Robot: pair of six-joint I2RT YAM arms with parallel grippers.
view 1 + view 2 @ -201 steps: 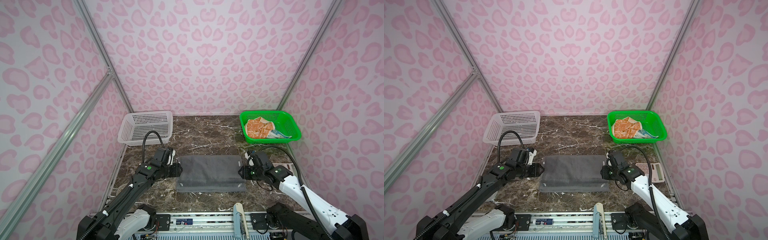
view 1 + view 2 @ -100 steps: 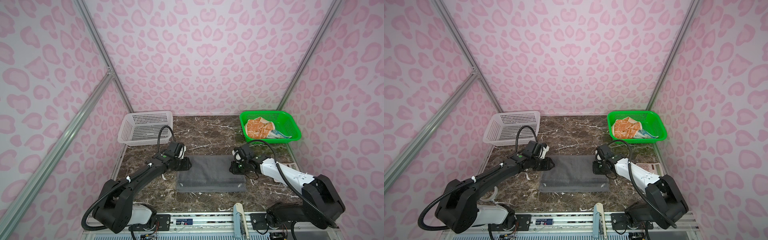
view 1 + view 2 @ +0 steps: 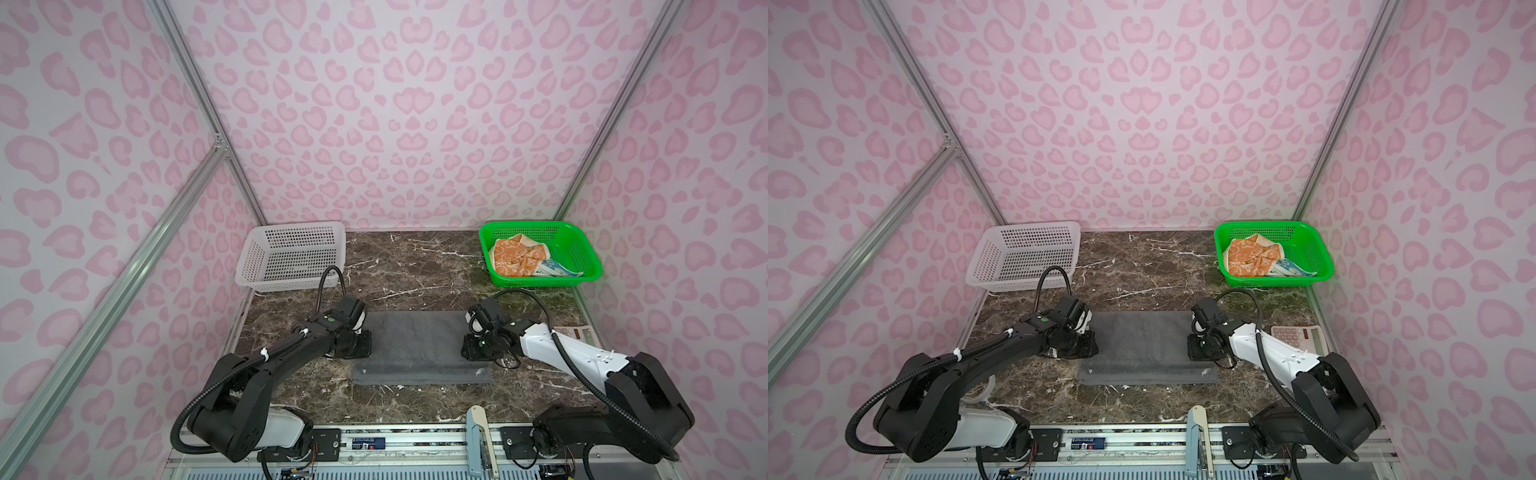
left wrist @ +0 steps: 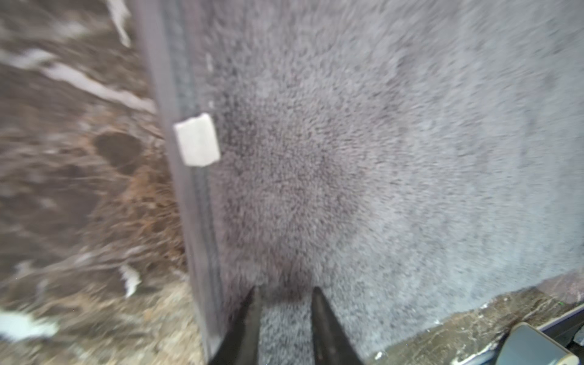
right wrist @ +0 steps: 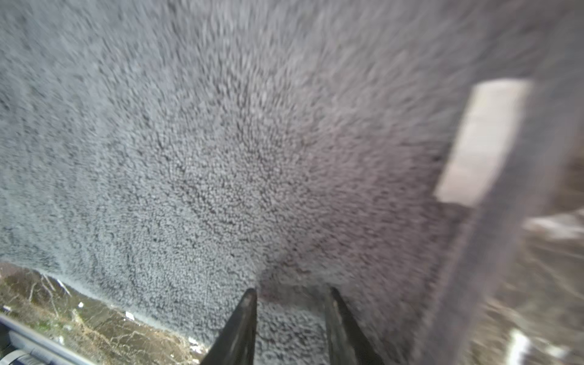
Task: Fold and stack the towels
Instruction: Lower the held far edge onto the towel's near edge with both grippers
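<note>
**Both top views.** We list one dark grey towel [image 3: 419, 345], lying flat on the middle of the marble table [image 3: 415, 270]. The left hand [image 3: 359, 347] is low at the towel's left edge and the right hand [image 3: 473, 349] is low at its right edge. A green basket [image 3: 540, 281] at the back right holds the orange towel [image 3: 515, 259], crumpled, with the blue towel [image 3: 557, 270] touching it. A white basket [image 3: 291, 286] stands at the back left. In a top view a calculator [image 3: 1298, 336] lies beside the right arm.

**Left wrist view.** The left hand's fingers [image 4: 249, 322] stand a narrow gap apart, tips at the grey pile. Only flat cloth shows between them. A white tag [image 4: 197, 140] sits on the hem beside bare table.

**Right wrist view, blurred.** The right hand's fingers [image 5: 240, 325] are likewise narrowly parted over the grey towel, with nothing gathered between them. A pale label [image 5: 480, 142] lies near the hem.
</note>
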